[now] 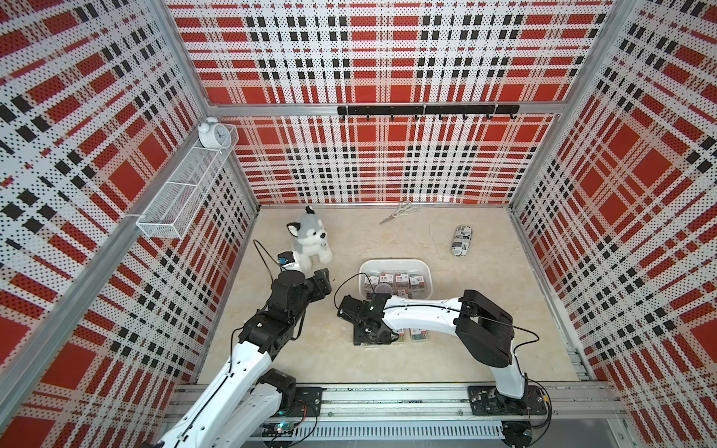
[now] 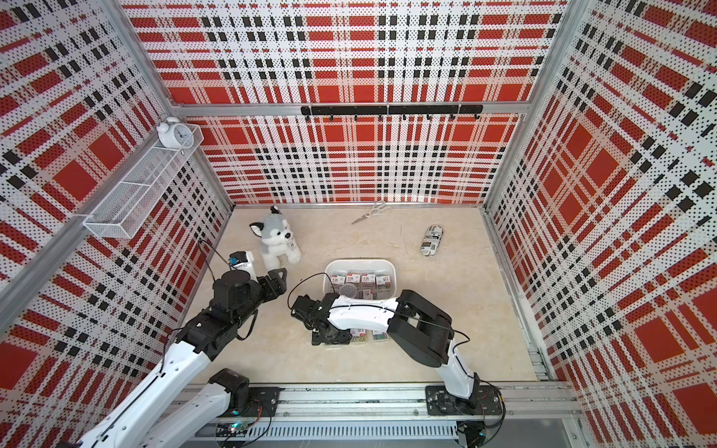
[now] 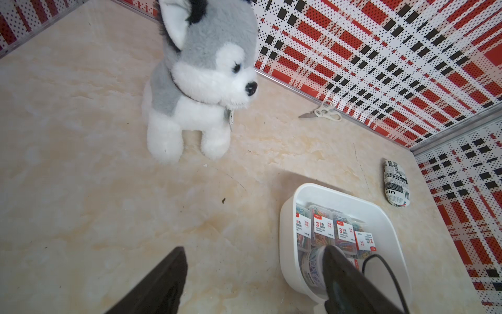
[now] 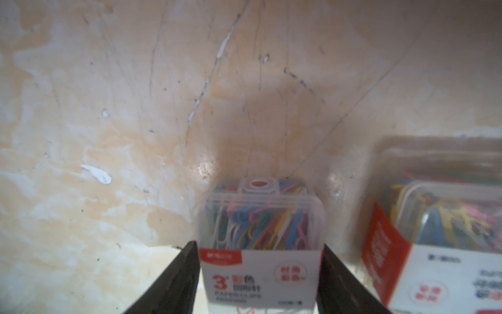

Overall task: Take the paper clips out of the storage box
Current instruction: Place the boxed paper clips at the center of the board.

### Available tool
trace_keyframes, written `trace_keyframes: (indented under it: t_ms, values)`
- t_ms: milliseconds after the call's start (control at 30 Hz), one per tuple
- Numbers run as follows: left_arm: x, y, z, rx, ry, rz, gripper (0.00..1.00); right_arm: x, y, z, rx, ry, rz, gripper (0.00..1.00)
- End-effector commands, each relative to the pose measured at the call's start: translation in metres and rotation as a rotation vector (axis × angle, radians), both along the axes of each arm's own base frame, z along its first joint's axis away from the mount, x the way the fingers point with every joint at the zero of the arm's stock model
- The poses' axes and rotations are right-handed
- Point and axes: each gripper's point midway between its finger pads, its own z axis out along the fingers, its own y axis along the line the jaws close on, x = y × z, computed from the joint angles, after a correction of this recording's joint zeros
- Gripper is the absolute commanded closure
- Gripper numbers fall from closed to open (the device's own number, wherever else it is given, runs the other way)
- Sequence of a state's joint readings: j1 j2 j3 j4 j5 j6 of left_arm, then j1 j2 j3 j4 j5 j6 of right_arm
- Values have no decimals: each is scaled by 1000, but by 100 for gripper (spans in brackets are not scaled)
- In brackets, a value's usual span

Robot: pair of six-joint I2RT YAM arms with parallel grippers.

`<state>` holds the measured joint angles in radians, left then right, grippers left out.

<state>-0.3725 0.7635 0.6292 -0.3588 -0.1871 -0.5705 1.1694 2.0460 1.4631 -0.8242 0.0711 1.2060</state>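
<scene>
The job is under way, with most of it left to do. The storage box [image 1: 394, 263] sits about the middle of the bench [image 1: 532, 286]. It holds a row of four paper clip cases [image 1: 400, 279] along its far wall, more of them toward its near wall that the right arm [image 1: 419, 312] partly covers, and a round tub [image 1: 383, 289] of clips by its near left corner.

Between the box and the front edge of the bench, the right tool [image 4: 258, 246] points down with one case [image 4: 260, 217] between its jaws, seemingly set on the bench. The jaws lie close against the case's two sides. The wrist view is soft there, so I cannot tell whether they pinch it or stand a sliver clear. Just beside it a second case [image 4: 440, 225] lies on the bench. Two cases are surely out; a third may be hidden under the tool.

The left tool [image 3: 255, 251] hangs open and empty near the plush dog [image 3: 201, 81], off the box's left wall.

By my reckoning, what is left is to free this case, then fetch every case in the box, and the tub.
</scene>
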Motion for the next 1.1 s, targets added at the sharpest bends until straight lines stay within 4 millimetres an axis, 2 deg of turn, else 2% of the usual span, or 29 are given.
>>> trace_keyframes:
  t_ms: [0,733,1067]
  values:
    - [0,-2,4,2,-25,-16,20,7,-2,-4,-20,-15,-13,33]
    - [0,-2,3,2,-22,-18,19,21,-5,3,-16,-42,-34,38]
    - [0,-2,4,2,-24,-18,19,22,-4,4,-19,-47,-30,33]
